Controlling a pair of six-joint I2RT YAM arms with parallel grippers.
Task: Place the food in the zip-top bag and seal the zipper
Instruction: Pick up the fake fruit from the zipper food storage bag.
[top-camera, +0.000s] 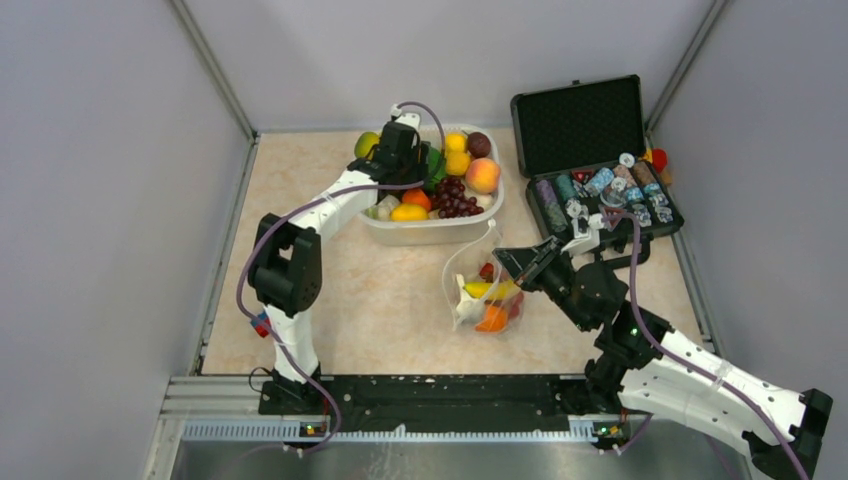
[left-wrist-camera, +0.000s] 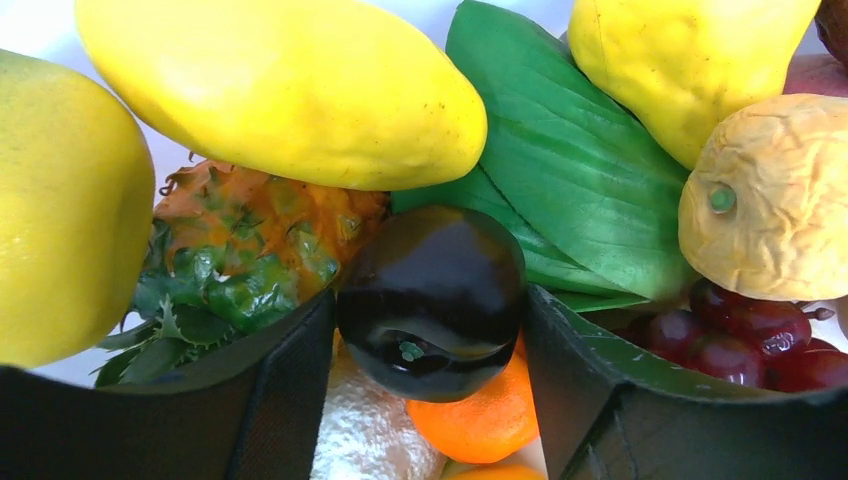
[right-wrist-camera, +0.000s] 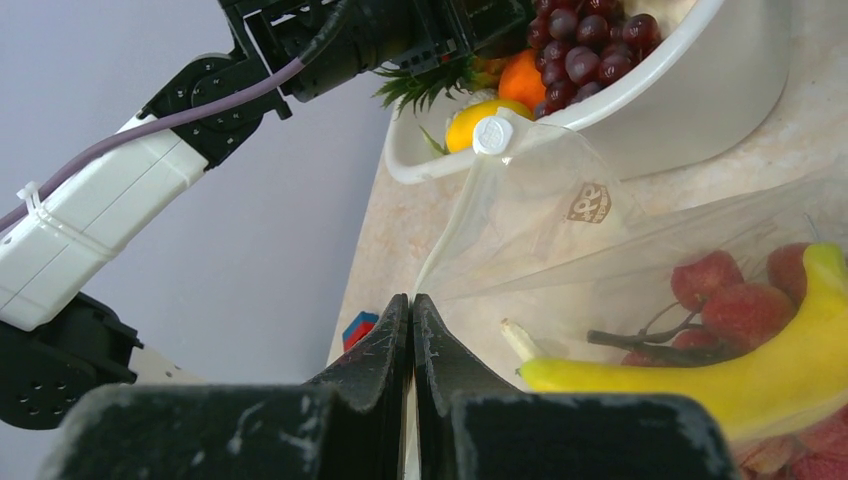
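Observation:
The white tub (top-camera: 430, 232) at the back holds a pile of toy food. My left gripper (left-wrist-camera: 428, 310) reaches down into it, its fingers (left-wrist-camera: 290, 380) pressed against both sides of a glossy dark purple round fruit (left-wrist-camera: 430, 280) that rests on an orange (left-wrist-camera: 480, 420). The zip-top bag (top-camera: 485, 290) lies in front of the tub with a banana (right-wrist-camera: 720, 375) and strawberries (right-wrist-camera: 705, 280) inside. My right gripper (right-wrist-camera: 411, 300) is shut on the bag's whitish zipper (right-wrist-camera: 455, 215) edge, below its white slider (right-wrist-camera: 492, 134).
Around the dark fruit lie yellow mangoes (left-wrist-camera: 280, 90), a green leaf (left-wrist-camera: 570, 170), a small pineapple (left-wrist-camera: 250, 240) and red grapes (left-wrist-camera: 760, 330). An open black case (top-camera: 600, 190) of chips stands at the back right. A red-blue block (top-camera: 262, 325) sits by the left arm.

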